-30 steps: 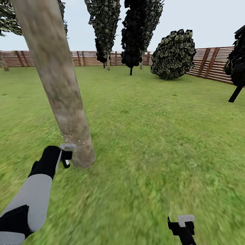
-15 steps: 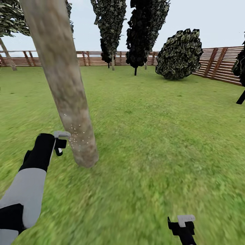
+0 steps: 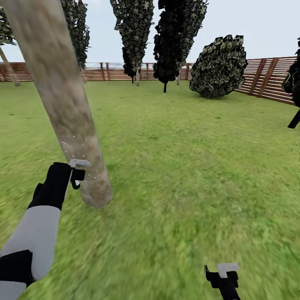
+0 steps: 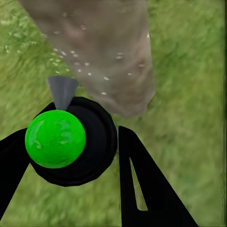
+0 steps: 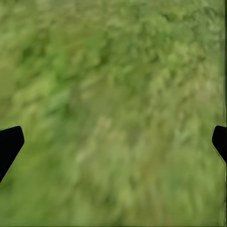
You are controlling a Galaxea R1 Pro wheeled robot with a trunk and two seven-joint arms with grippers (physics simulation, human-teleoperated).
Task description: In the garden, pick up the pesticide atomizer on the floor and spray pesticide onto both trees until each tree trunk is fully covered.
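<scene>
Holding the pesticide atomizer in my left gripper, I have its pale grey trigger head pointed at the tree trunk, low down, just above where the trunk meets the floor. In the left wrist view the fingers sit closed against either side of the bottle's dark round body, with the green spot facing the camera and the grey nozzle tip aimed at the bark. Small white specks dot the lower trunk around the nozzle, seen both from the head camera and the wrist camera. The trunk itself leans across the left part of the head view, mottled grey-beige, narrower towards its base.

Further right, the grass runs open to the far fence, a brown slatted line along the back and right edges of the garden. Before it stand tall dark-leaved trees and a rounded shrub.

My right gripper hangs low over the grass near the bottom edge of the head view, well apart from the trunk. In the right wrist view its two fingertips sit far apart at opposite sides, spread wide with nothing between them but blurry green grass.
</scene>
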